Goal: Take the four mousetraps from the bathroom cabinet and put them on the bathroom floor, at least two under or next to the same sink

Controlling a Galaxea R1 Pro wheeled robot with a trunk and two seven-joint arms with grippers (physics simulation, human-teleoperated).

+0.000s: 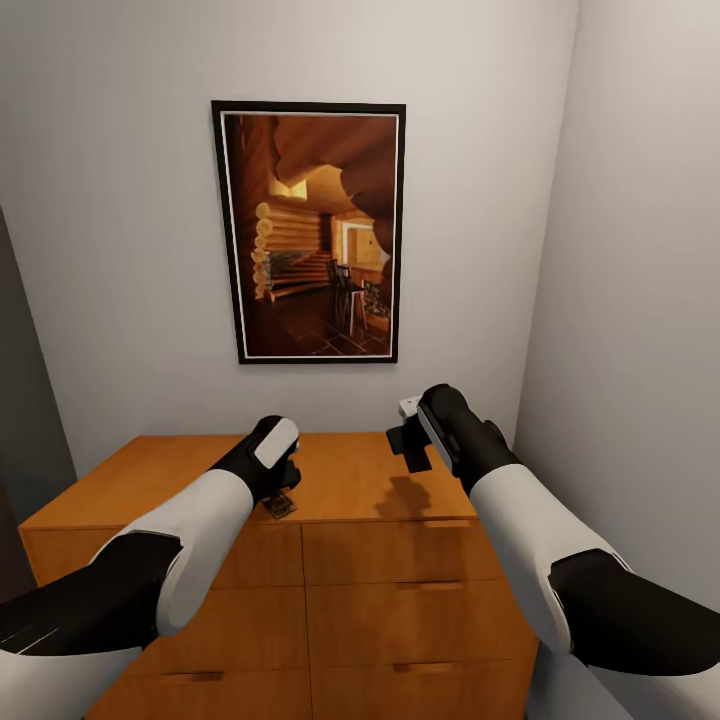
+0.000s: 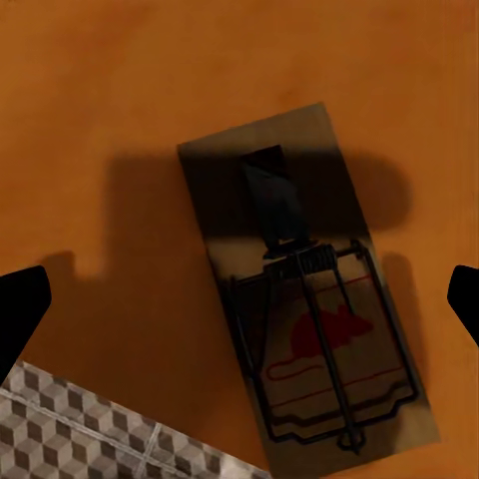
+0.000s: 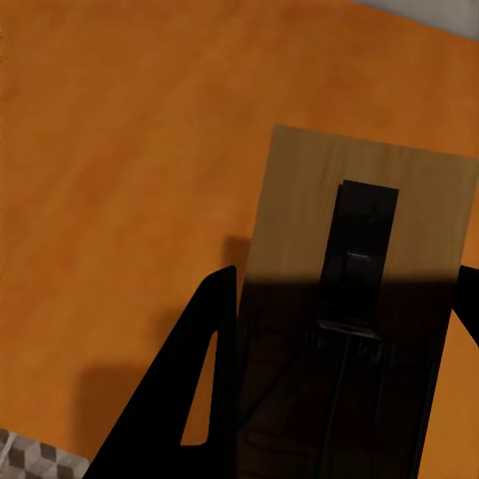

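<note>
Orange-brown wood of the cabinet (image 1: 350, 480) spreads under both my arms, below a framed picture (image 1: 308, 232) on the wall. My left gripper (image 2: 239, 299) hangs spread wide over a mousetrap (image 2: 304, 299) lying flat near the top's front edge. My right gripper (image 3: 339, 329) is raised above the top, its jaws closed on a second mousetrap (image 3: 359, 249).

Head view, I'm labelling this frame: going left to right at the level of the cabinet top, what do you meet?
Bare cabinet top → left gripper over a mousetrap near the front edge → bare wood in the middle → right gripper raised above the top → right-hand wall.
</note>
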